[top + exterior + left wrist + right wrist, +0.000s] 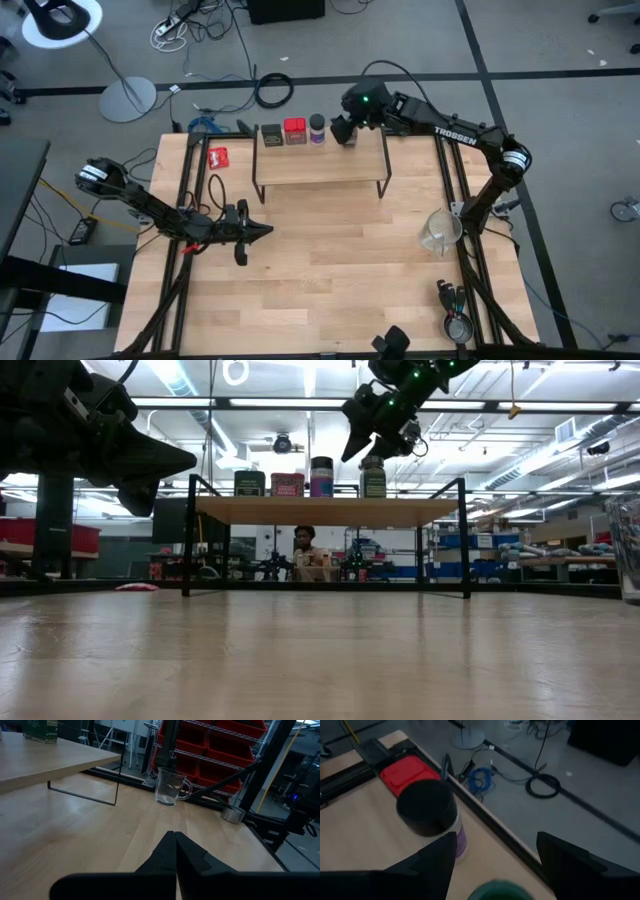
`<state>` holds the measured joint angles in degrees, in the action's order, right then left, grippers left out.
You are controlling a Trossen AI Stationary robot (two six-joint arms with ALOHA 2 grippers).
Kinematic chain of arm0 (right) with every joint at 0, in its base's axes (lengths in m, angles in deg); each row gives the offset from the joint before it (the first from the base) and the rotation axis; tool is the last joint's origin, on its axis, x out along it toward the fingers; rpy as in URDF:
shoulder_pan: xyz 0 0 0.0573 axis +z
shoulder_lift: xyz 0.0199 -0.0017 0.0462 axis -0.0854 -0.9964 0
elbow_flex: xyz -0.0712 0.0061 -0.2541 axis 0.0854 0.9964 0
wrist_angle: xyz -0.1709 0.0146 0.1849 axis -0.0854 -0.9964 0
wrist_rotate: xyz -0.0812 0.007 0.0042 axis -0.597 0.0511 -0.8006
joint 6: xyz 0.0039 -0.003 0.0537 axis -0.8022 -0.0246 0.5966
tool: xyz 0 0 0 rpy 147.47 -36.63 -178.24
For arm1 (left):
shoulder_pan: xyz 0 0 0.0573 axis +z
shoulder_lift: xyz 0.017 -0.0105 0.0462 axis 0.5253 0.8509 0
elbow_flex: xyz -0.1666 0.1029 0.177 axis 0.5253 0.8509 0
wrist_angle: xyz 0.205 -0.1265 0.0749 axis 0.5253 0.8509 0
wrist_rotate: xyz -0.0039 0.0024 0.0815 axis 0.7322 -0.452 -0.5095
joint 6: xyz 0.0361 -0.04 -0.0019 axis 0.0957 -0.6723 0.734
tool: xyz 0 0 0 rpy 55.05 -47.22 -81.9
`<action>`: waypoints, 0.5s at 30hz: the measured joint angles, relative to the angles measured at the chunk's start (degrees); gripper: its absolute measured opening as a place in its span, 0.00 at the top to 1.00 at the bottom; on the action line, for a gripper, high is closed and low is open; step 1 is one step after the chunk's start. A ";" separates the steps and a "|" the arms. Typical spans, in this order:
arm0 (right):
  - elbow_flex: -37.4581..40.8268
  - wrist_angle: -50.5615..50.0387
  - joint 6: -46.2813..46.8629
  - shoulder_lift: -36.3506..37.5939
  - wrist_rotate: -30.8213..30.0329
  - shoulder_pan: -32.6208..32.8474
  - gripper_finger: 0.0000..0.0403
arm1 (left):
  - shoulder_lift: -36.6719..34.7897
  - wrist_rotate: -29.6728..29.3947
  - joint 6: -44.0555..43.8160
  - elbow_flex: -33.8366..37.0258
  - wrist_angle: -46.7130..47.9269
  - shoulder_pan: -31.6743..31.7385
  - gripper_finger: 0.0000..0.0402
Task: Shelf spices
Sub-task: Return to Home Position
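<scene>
The shelf (320, 168) stands toward the far side of the counter (330, 270), and all four spices sit in a row along its back edge. From the left-arm end these are the olive tin (271, 134), the red tin (294, 131), the dark jar (317, 128) with a purple label, and the green jar (373, 478). The tins and the dark jar stand close together. The green jar stands a little apart from them, upright, at the right-arm end of the row.

The right gripper (496, 842) hangs over the green jar with its jaws spread wide and nothing between them. In the right wrist view the jar's green cap shows between and below the fingers (436, 857). The gripper appears to be clear of the cap, though the gap is hard to judge from the low view.

The left gripper (174, 837) is at about shelf height over the bare counter in front of the shelf, well apart from it, with its jaws pressed together and empty. A glass mug (440, 232) stands near the right arm's base. A flat red packet (218, 156) lies on the counter beside the shelf's left-arm end.
</scene>
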<state>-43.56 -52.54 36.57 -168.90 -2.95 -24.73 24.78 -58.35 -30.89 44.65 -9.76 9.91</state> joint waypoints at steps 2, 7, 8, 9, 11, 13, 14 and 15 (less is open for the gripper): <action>0.00 1.45 -0.87 0.00 -1.01 0.22 0.32 | 0.00 0.00 0.00 0.00 0.00 0.00 1.00; 0.00 6.92 -3.99 0.00 -4.04 1.13 0.32 | 0.00 0.00 0.00 0.00 0.07 0.00 1.00; 0.00 8.10 -4.75 0.00 -4.67 1.46 0.32 | 0.00 0.00 0.00 0.00 0.21 0.00 1.00; 0.00 9.26 -5.57 0.00 -5.43 1.84 0.32 | 0.00 0.00 0.00 0.00 0.40 0.00 1.00; 0.00 11.58 -7.74 0.00 -6.87 2.67 0.33 | 0.00 -0.02 0.00 0.02 0.84 -0.01 1.00; 0.00 13.84 -10.31 0.07 -9.59 3.83 0.35 | -0.01 -0.02 0.00 0.02 0.82 -0.01 1.00; 0.00 14.87 -11.81 0.18 -11.04 4.44 0.36 | 0.00 -0.02 0.00 0.02 0.81 -0.02 1.00; 0.00 16.02 -13.41 0.33 -12.14 5.08 0.38 | -0.02 -0.02 0.00 0.02 0.83 0.00 1.00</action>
<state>-43.56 -36.53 23.15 -168.57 -15.09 -19.65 24.76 -58.37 -30.89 44.67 -8.93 9.91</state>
